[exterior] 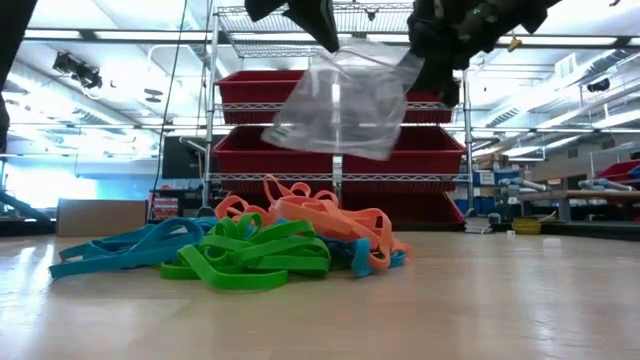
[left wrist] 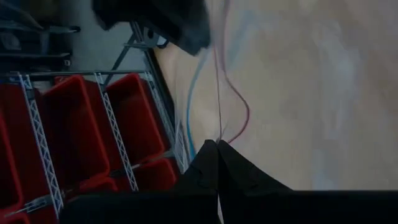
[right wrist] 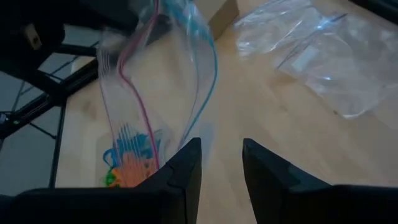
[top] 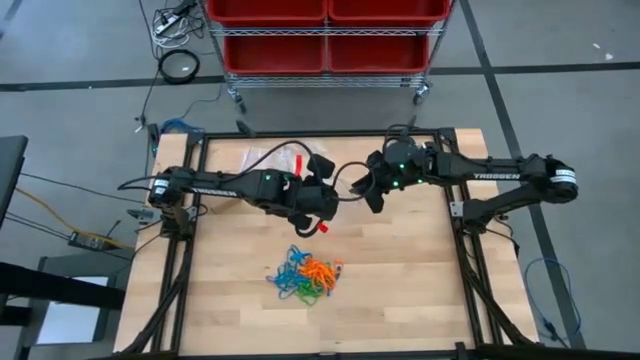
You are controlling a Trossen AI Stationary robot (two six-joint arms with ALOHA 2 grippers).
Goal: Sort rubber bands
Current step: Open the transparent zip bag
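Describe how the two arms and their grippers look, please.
Both arms are dark, nearly black, built of jointed segments. The left arm and the right arm carry white lettering, and small green lights glow near the wrists. Each gripper has two dark, wedge-shaped fingers. A black cable loops between them.

clear bag [exterior: 340,105], red bins [top: 327,30], wooden table [top: 400,290]

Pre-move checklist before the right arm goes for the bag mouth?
1. Left pincer shut on the clear bag: ok.
2. Bag lifted off the table: ok.
3. Right pincer open, beside the bag's edge: ok.
4. Right pincer gripping the bag: not ok, nothing seen between its fingers.
5. Bag mouth open enough: cannot tell.
6. Rubber bands still one mixed heap, unsorted: ok.
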